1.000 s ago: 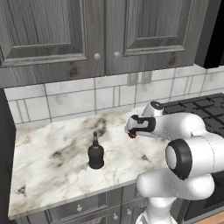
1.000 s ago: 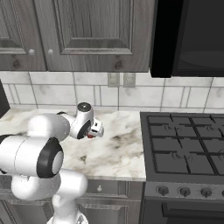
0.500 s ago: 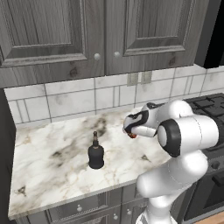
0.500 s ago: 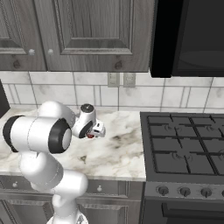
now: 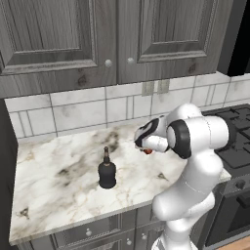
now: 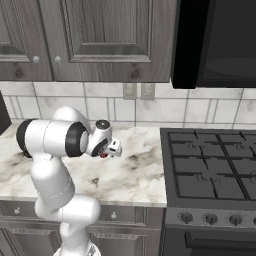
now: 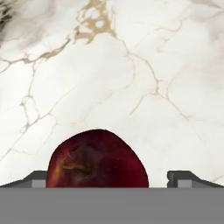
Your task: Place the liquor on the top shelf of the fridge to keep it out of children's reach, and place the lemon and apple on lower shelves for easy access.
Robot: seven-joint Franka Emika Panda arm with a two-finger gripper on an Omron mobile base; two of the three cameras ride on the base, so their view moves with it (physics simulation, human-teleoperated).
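Note:
The apple (image 7: 97, 159), glossy dark red, lies on the marble counter (image 7: 131, 65) between my two fingertips. My gripper (image 7: 111, 179) is open, with a gap only on the right side of the fruit. In the base views the gripper (image 5: 145, 146) (image 6: 113, 150) hangs low over the counter with the apple (image 5: 148, 151) (image 6: 103, 155) just under it. The liquor (image 5: 107, 171), a squat dark bottle with a thin neck, stands upright on the counter to the left of the hand, well apart from it. The lemon and the fridge shelves are out of view.
A black stovetop (image 6: 210, 165) borders the counter on the right. Grey wood-grain cupboards (image 5: 97, 39) hang above a tiled backsplash (image 5: 78, 112). A dark tall panel (image 5: 6, 161) closes the counter's left end. A dark microwave (image 6: 220, 45) hangs over the stove.
The arm's elbow has swung up and over while the hand shifted slightly left and stayed low over the apple. The jaws stayed open. The bottle has not moved.

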